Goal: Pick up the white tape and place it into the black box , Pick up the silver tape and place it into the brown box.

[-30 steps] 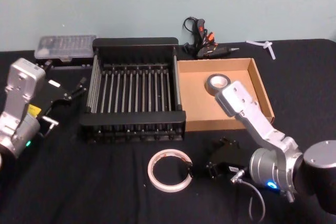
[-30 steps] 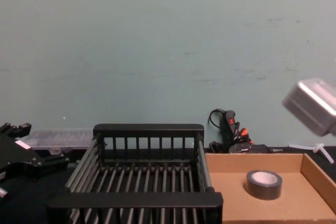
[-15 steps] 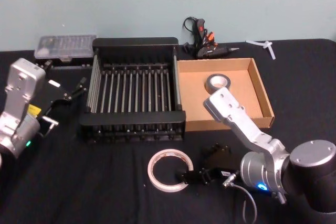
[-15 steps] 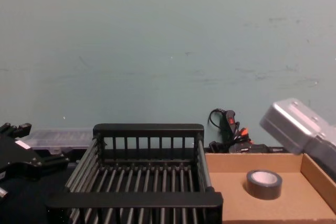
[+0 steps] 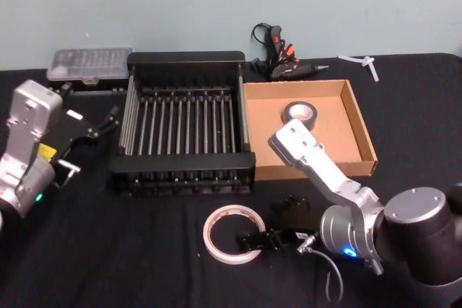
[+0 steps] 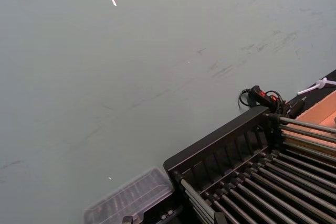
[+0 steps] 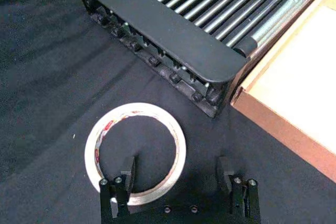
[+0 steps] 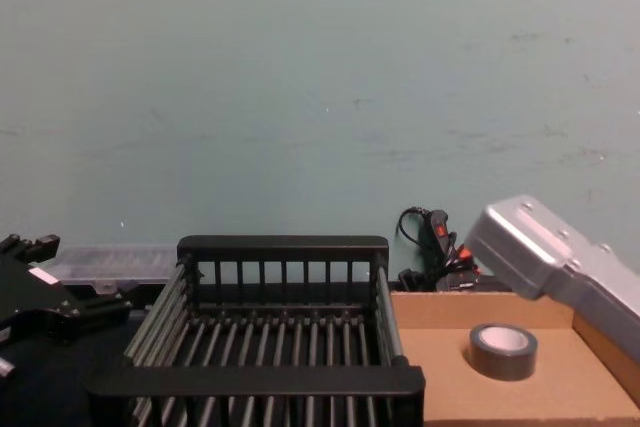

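The white tape lies flat on the black cloth in front of the black box. My right gripper is low over the roll's right side, open. In the right wrist view one finger stands inside the white tape and the other finger outside it, so the right gripper straddles the band. The silver tape lies inside the brown box, also seen from the chest as the silver tape. My left gripper is parked, open, left of the black box.
A clear plastic case sits at the back left. A glue gun with cables lies behind the brown box, and a white plastic piece lies at the back right. My right forearm reaches over the brown box's front wall.
My right gripper has moved left over the white tape, and one finger is now inside the ring. The right forearm swung left and lower. The left arm has not moved.
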{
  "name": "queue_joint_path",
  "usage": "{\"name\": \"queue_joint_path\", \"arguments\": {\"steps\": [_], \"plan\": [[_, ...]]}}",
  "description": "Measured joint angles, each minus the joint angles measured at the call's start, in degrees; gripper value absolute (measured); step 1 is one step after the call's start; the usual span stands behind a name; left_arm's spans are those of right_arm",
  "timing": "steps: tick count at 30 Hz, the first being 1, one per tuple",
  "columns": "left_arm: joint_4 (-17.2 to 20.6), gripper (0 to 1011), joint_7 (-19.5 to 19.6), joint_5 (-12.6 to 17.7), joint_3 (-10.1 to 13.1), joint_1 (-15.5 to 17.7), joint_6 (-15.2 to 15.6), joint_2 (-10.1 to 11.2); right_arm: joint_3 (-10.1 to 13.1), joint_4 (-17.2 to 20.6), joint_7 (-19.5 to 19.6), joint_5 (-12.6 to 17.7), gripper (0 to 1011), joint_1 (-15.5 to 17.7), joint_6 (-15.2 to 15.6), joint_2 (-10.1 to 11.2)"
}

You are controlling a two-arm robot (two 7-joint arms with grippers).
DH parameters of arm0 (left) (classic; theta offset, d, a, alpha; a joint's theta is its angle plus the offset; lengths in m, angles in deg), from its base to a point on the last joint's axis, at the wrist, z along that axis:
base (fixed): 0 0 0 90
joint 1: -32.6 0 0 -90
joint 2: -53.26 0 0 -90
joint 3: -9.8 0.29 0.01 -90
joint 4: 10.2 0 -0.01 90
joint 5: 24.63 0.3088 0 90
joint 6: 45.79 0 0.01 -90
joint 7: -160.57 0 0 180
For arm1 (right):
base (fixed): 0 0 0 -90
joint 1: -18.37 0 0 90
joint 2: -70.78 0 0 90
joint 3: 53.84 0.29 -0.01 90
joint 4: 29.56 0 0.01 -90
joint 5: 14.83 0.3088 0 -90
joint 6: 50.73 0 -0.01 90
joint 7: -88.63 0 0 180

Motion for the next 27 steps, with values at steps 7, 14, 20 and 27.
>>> {"name": "queue_joint_path", "arguments": {"steps": [7, 14, 20, 27], "plan": [[0.0, 1001, 0.0, 0.0, 0.0, 0.0, 0.0, 0.0, -0.3, -0.9, -0.2, -1.0, 1002, -0.7, 0.0, -0.9], [0.0, 1001, 0.0, 0.0, 0.0, 0.0, 0.0, 0.0, -0.5, -1.7, -0.8, -1.8, 1002, -1.4, -0.3, -1.7], [0.0, 1001, 0.0, 0.0, 0.0, 0.0, 0.0, 0.0, -0.4, -1.9, -1.1, -2.1, 1002, -1.5, -0.5, -2.1], [0.0, 1001, 0.0, 0.0, 0.0, 0.0, 0.0, 0.0, -0.5, -2.1, -1.5, -2.4, 1002, -1.6, -1.2, -2.4]]}}
